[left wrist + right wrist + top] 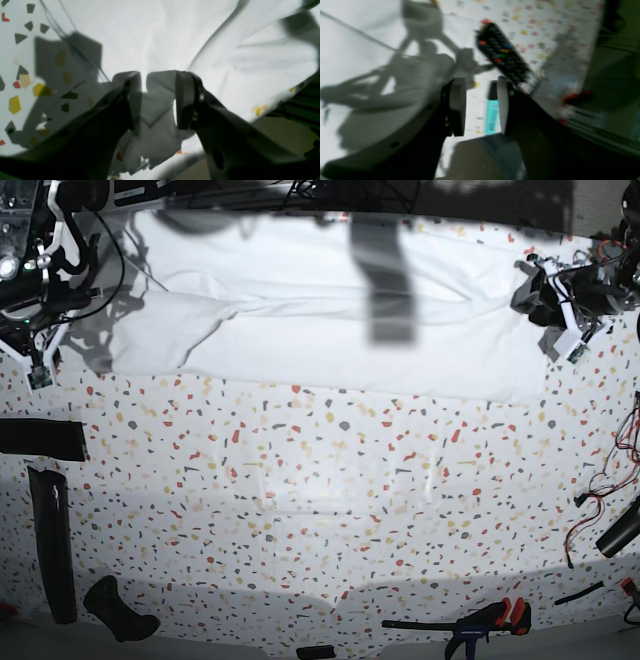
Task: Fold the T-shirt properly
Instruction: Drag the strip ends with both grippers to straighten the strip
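no readable text, remote control (506, 57) buttons blurred, marker (492, 113) barcode illegible

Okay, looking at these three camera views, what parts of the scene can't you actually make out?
- Large plain white T-shirt: its far edge is crossed by a dark shadow.
- Black remote control: buttons smeared by motion blur in the right wrist view.
- Turquoise marker: partly hidden behind the right gripper.
- Left gripper: its empty jaws hide part of the cloth beneath.

a white speckled table (300, 480) with red, yellow and grey flecks. a black remote control (506, 57) with coloured buttons lies near a turquoise marker (492, 115). a red-handled clamp (470, 622) lies at the table's front edge.
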Action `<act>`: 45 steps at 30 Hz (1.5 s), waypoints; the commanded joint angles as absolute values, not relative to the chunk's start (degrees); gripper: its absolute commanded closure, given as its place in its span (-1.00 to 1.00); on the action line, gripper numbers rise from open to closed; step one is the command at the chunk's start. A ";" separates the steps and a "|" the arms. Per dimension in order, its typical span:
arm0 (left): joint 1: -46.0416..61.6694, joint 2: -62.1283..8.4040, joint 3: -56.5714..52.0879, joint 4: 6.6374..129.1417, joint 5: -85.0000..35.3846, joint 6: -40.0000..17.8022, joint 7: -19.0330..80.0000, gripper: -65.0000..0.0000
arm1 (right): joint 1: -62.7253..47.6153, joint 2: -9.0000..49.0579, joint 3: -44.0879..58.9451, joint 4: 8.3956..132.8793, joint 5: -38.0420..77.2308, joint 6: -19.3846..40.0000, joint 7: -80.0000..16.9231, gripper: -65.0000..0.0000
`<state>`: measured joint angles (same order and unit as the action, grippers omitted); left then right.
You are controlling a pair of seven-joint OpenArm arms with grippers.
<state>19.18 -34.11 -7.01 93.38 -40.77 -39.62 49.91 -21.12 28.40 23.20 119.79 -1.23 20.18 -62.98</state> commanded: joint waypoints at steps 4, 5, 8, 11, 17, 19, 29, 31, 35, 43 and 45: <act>18.90 -35.11 -7.44 94.28 -41.43 -40.00 49.19 0.31 | -19.40 29.36 23.66 120.75 1.78 15.79 -56.18 0.35; 18.90 -35.11 -7.44 94.28 -41.45 -40.00 49.19 0.31 | -19.05 29.34 23.66 120.73 5.50 15.84 -53.58 0.35; 18.92 -35.11 -7.44 94.28 -41.43 -40.00 49.21 0.31 | -19.09 29.34 23.59 120.51 16.84 16.62 -47.42 0.35; 18.92 -35.11 -7.44 94.28 -41.45 -40.00 49.19 0.31 | -19.16 28.82 23.59 120.49 21.63 19.79 -48.99 0.35; 18.90 -35.09 -7.44 94.28 -41.47 -40.00 48.62 0.31 | -19.22 22.79 23.59 117.78 21.65 24.36 -51.51 0.35; 18.92 -35.07 -7.44 94.28 -41.47 -40.00 48.27 0.31 | -19.22 20.53 23.59 115.52 21.45 27.31 -51.44 0.35; 18.94 -28.25 -7.44 94.21 -34.94 -40.00 49.63 0.31 | -19.05 17.78 23.59 102.02 21.04 30.24 -49.80 0.35; 18.83 -26.28 -7.44 94.19 -30.83 -40.00 49.08 0.31 | -19.05 17.78 23.59 100.51 21.04 30.20 -49.60 0.35; 17.65 -25.87 -7.44 94.17 -22.65 -37.39 46.59 0.31 | -18.79 17.80 23.59 99.88 21.04 30.22 -49.01 0.35; 16.38 -28.36 -7.44 93.45 -20.40 -35.33 44.45 0.31 | -13.43 17.78 23.59 99.83 21.02 30.22 -48.80 0.35; 15.68 -28.29 -7.44 92.03 -20.38 -35.33 43.88 0.31 | -11.14 17.76 23.59 99.83 21.04 30.22 -48.84 0.35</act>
<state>16.01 -27.49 -7.07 91.83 -21.74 -36.21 43.35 -11.81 16.95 23.22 98.91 20.86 30.26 -50.11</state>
